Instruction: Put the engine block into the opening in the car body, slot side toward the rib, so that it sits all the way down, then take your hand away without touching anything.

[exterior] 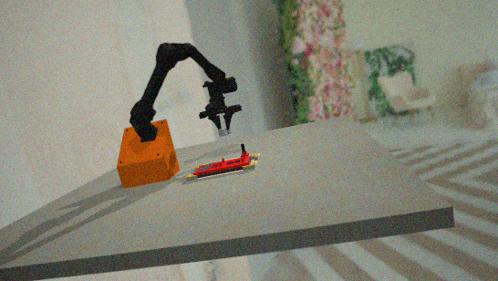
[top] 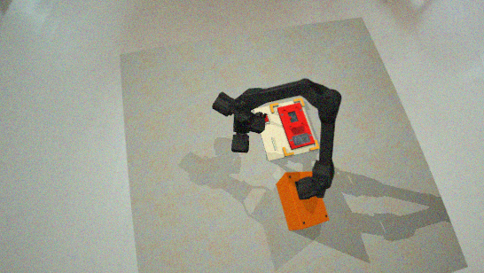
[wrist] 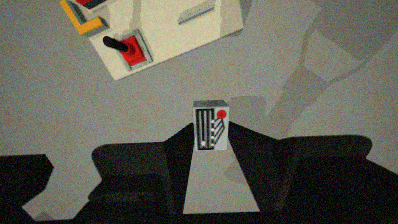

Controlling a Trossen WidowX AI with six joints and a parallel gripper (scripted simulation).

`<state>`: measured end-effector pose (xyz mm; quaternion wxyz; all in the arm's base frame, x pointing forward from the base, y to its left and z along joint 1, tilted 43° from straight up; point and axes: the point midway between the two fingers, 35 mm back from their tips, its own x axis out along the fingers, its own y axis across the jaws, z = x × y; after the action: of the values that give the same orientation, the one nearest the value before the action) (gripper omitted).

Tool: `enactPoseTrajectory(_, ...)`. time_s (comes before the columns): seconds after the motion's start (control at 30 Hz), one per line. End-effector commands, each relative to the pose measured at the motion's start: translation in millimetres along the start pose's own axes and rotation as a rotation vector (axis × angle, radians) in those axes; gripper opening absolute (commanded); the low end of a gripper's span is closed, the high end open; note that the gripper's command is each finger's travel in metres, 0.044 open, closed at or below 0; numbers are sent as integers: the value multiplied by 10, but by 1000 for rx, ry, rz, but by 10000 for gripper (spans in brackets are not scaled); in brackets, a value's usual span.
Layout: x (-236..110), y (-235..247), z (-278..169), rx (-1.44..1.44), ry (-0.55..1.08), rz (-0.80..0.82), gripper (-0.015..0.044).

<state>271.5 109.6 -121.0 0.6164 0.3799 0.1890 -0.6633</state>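
My gripper [exterior: 222, 124] [wrist: 210, 126] [top: 240, 143] is shut on the engine block [exterior: 223, 132] [wrist: 210, 120], a small grey box with black slots and a red dot on its face. It holds the block in the air, above the table and just off the left edge of the cream board [top: 272, 135] [wrist: 165, 35]. The red car body [top: 295, 128] [exterior: 221, 165] lies flat on that board between orange corner marks, to the right of the gripper in the top view. The block itself is hidden under the gripper in that view.
A black lever on a red base [wrist: 127, 47] [exterior: 243, 150] stands on the board's near corner, close to the gripper. The arm's orange base box [top: 299, 210] [exterior: 143, 157] stands beside the board. The table's front edge [exterior: 274, 237] is far off.
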Motion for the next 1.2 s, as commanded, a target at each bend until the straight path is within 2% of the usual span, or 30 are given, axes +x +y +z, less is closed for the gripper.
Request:
enactPoseTrajectory(0.0, -172, -3, 2, 12, 8, 2, 0)
enactPoseTrajectory(0.3, -312, -8, 34, 4, 6, 1, 0)
enactPoseTrajectory(1.17, -149, 542, 454, -520, 52, 2, 0)
